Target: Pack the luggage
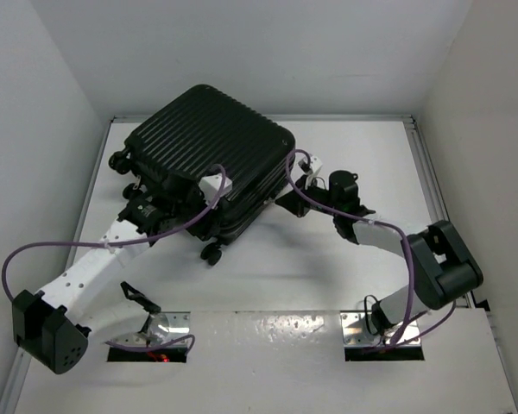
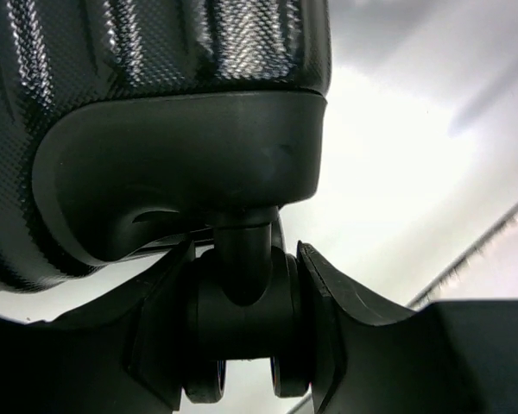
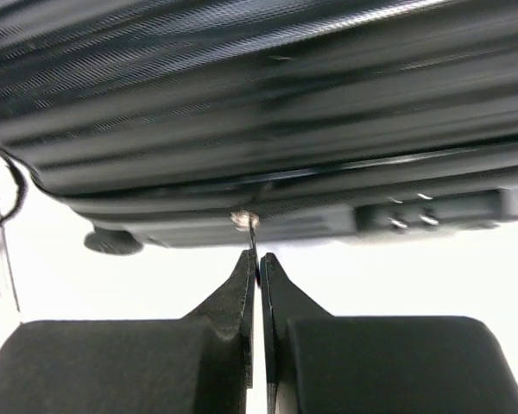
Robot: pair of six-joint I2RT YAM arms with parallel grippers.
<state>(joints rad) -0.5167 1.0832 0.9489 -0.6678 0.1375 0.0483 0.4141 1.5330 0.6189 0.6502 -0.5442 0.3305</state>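
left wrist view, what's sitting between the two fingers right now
A small black caster wheel of the luggage sits between the left fingers, which close against both its sides. The left wrist view shows this.

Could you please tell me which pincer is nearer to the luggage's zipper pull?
Right. The right pincer is shut on the zipper pull at the side of the luggage; the left pincer grips a caster wheel at the opposite side.

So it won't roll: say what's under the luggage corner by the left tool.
A wheel hangs under the luggage corner, pinched by the left tool. The tool covers the wheel's sides.
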